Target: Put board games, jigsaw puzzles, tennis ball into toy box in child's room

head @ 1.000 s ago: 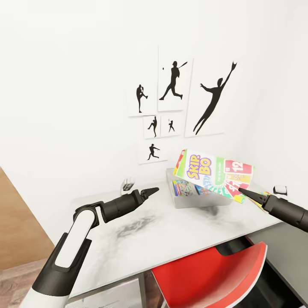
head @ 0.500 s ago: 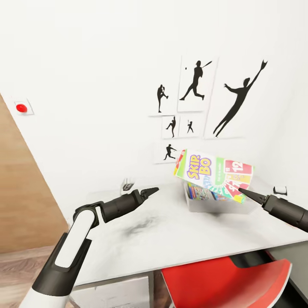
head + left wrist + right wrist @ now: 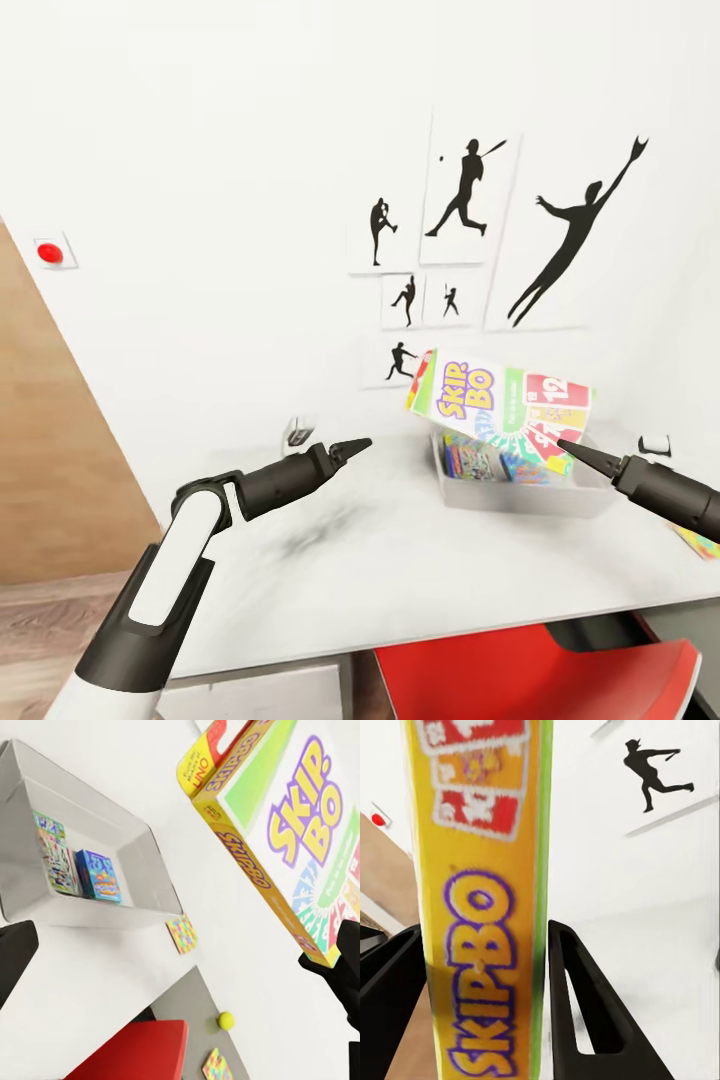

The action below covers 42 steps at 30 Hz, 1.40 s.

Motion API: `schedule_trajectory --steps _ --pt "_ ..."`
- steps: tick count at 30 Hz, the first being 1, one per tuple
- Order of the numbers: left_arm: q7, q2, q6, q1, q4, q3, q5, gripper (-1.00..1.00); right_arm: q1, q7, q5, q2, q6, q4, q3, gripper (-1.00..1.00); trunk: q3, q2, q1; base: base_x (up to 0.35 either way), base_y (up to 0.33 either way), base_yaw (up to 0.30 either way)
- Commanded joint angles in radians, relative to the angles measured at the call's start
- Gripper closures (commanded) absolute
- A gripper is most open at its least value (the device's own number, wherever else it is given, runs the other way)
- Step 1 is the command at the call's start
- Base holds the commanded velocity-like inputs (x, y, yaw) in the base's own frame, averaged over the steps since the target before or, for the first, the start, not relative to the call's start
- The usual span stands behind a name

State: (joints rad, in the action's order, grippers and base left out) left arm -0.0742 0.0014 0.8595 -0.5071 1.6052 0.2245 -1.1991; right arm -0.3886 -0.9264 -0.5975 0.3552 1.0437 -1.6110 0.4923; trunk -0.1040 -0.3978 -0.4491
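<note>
Child's bedroom: baseball silhouette prints point(image 3: 462, 190) (wall-hung), game-filled toy box point(image 3: 520, 490) on desk point(image 3: 400, 560).

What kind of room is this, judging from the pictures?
Probably a child's bedroom or playroom: baseball silhouette prints hang on the wall, a grey toy box with games stands on the desk, and the right gripper holds a SKIP-BO game.

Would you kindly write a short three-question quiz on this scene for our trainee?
1. True or false: the right gripper holds the SKIP-BO box.
2. What already lies in the toy box? A) a tennis ball B) two small colourful boxes C) nothing
3. Fill in: the tennis ball lies on the dark ____ of the table.

Key: 1 true; 2 B; 3 wing.
</note>
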Motion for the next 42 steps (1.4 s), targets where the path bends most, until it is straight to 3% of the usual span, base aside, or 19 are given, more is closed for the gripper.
schedule_trajectory --steps 1,22,42 --pt "-0.008 0.0 0.003 -0.001 0.001 0.0 -0.008 -1.0 -0.001 -0.006 0.002 0.0 0.003 0.0 0.001 1.0 -0.002 -0.002 -0.001 0.167 -0.214 0.008" --pt "-0.006 0.0 0.003 -0.001 0.001 -0.001 -0.01 -1.0 -0.001 -0.006 0.002 0.001 0.003 0.0 0.002 1.0 -0.002 -0.002 -0.001 0.119 -0.182 0.002" --pt "-0.004 0.0 0.003 -0.002 0.001 -0.002 -0.01 -1.0 -0.001 -0.006 0.002 0.0 0.003 0.0 0.002 1.0 -0.002 -0.002 -0.001 -0.086 -0.035 0.0"
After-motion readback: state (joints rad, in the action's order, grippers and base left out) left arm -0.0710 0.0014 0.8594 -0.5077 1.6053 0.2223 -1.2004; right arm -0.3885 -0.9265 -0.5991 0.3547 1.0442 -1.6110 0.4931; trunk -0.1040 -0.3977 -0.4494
